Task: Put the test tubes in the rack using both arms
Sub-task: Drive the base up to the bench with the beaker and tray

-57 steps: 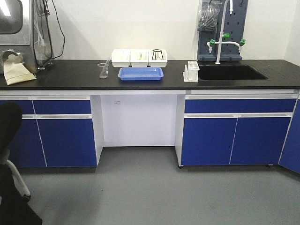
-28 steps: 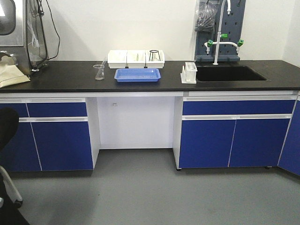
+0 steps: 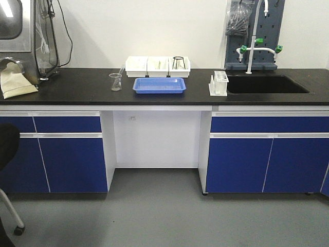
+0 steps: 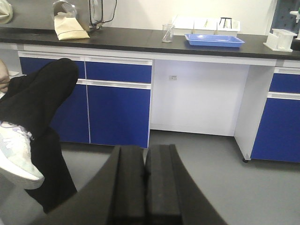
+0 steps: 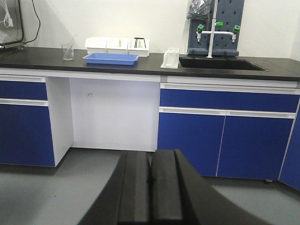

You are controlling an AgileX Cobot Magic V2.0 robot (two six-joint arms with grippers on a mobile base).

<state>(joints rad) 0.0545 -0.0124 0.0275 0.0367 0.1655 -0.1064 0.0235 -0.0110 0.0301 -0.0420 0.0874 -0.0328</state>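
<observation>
Rack (image 3: 220, 84) stands on table (image 3: 72, 82), 3 o'clock of blue tray (image 3: 159, 85), beside sink (image 3: 267, 85). My left tool (image 4: 145, 176) and right tool (image 5: 150, 180): jaws pressed together, empty.

A laboratory, long black benchtop (image 3: 77, 82) over blue cabinet doors (image 3: 72, 164), inset black sink (image 3: 267, 85) with green-handled white lab tap (image 3: 259, 49), clear glass beaker (image 3: 115, 82), white test-tube rack (image 3: 220, 83).
</observation>
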